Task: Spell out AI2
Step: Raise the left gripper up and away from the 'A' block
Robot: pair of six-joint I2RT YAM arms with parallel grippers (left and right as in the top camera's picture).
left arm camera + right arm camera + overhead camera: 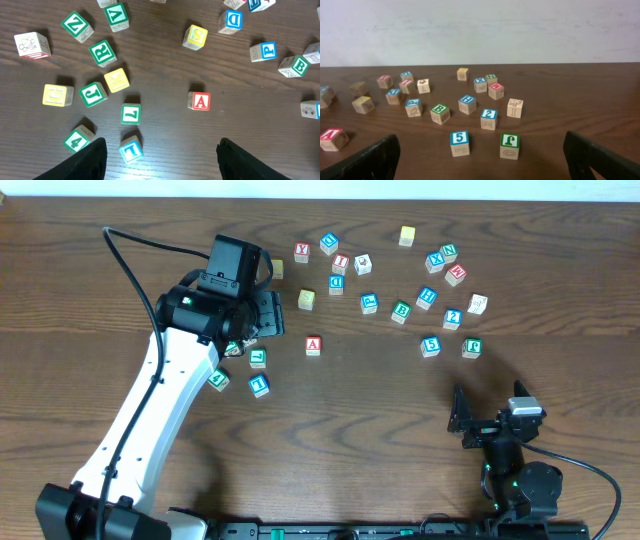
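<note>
Left gripper (161, 150) part open, empty, above the desk (165, 65); red A block (199, 101) sits square, letter upright; right gripper (480, 145) gaping.

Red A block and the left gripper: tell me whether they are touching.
Apart. The left wrist view shows bare table between the red A block and the right-hand finger of the open left gripper.

L arm (165, 395) stretched fwd, L gripper (160, 162) part open, empty. R arm (520, 470) folded back, R gripper (480, 157) spread wide.
</note>
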